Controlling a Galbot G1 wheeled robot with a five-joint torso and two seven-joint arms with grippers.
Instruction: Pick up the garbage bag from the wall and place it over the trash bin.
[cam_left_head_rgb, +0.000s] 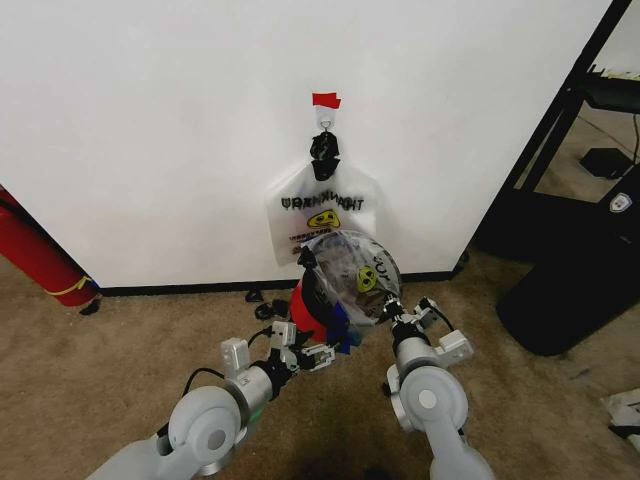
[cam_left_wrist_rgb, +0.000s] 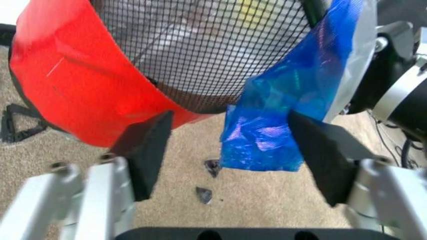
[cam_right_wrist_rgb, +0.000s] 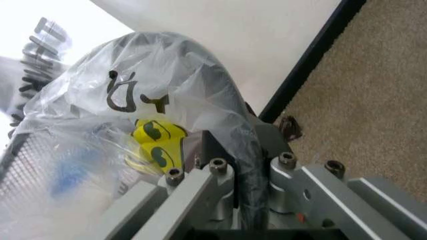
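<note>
Translucent plastic of the garbage bag (cam_left_head_rgb: 358, 268) is stretched over the mouth of the trash bin (cam_left_head_rgb: 312, 305), which is tipped and held up above the carpet floor (cam_left_head_rgb: 120, 360) close to the black baseboard (cam_left_head_rgb: 180, 288) of the wall (cam_left_head_rgb: 150, 120). The bag's yellow smiley and part of its black print show through the taut film, and a blue tape patch (cam_left_wrist_rgb: 280, 115) on a handle hangs down beside the bin's red base (cam_left_wrist_rgb: 73, 85). The left hand (cam_left_head_rgb: 308, 357) sits at the bin's lower side with its black pads (cam_left_wrist_rgb: 147, 150) spread wide apart, the blue patch dangling between them and touching neither. The right hand (cam_left_head_rgb: 397, 312) is at the bin's opposite side, clenched on the bag-covered rim, the plastic bunched against its metal fingers (cam_right_wrist_rgb: 200, 180). Above the bin, a second smiley bag (cam_left_head_rgb: 325, 205) hangs flat on the wall from a small hook (cam_left_head_rgb: 326, 118) under a piece of red tape (cam_left_head_rgb: 326, 100). A red cylinder (cam_left_head_rgb: 35, 250) leans near the wall at the floor's left edge.
</note>
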